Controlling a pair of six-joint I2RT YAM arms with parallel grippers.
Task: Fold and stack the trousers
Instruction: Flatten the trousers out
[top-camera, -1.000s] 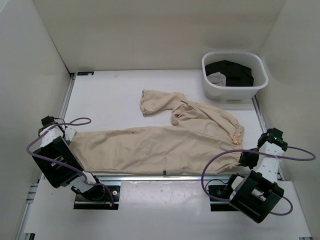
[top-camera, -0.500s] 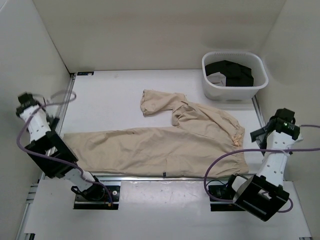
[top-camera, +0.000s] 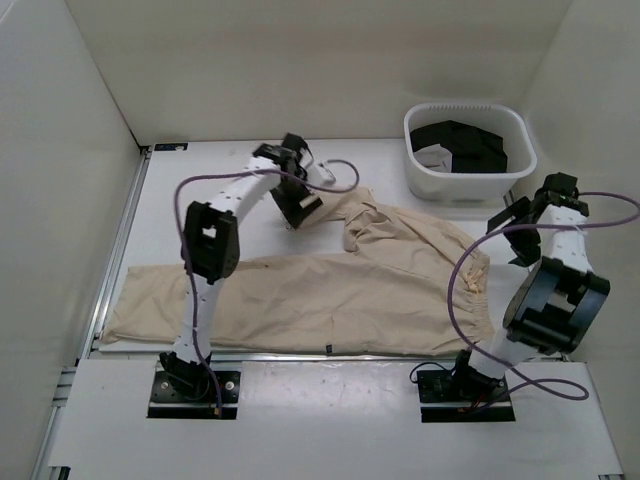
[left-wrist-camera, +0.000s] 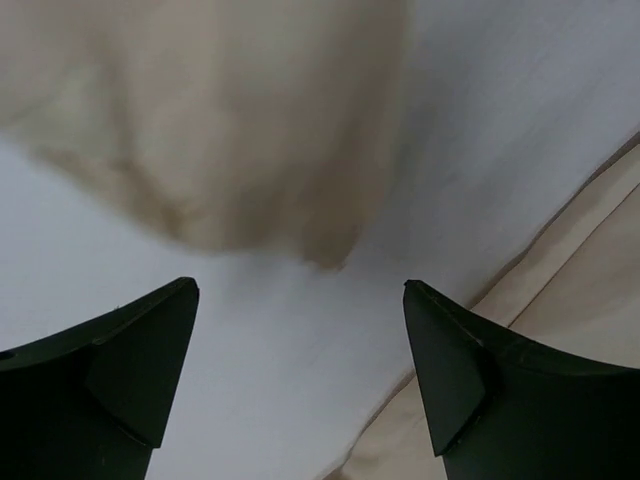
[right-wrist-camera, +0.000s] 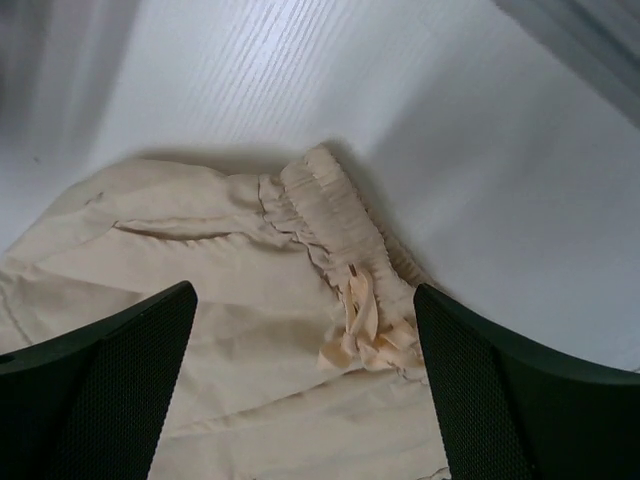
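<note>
My left gripper (left-wrist-camera: 300, 290) hovers, jaws spread, over the trousers' (top-camera: 330, 290) cuff (left-wrist-camera: 220, 130) near the far edge. My right gripper (right-wrist-camera: 305, 290), also spread, hangs over the waistband (right-wrist-camera: 340, 220).

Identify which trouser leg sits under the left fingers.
The far, bunched-up leg, below the left fingers; the other leg lies stretched flat along the near edge.

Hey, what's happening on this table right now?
Two robot arms are working on beige trousers spread across the table, not yet folded. The left gripper hovers open over the cuff of the far leg; the right gripper hangs open above the drawstring waist. Neither is holding cloth. Black garments sit in a white basket.
</note>
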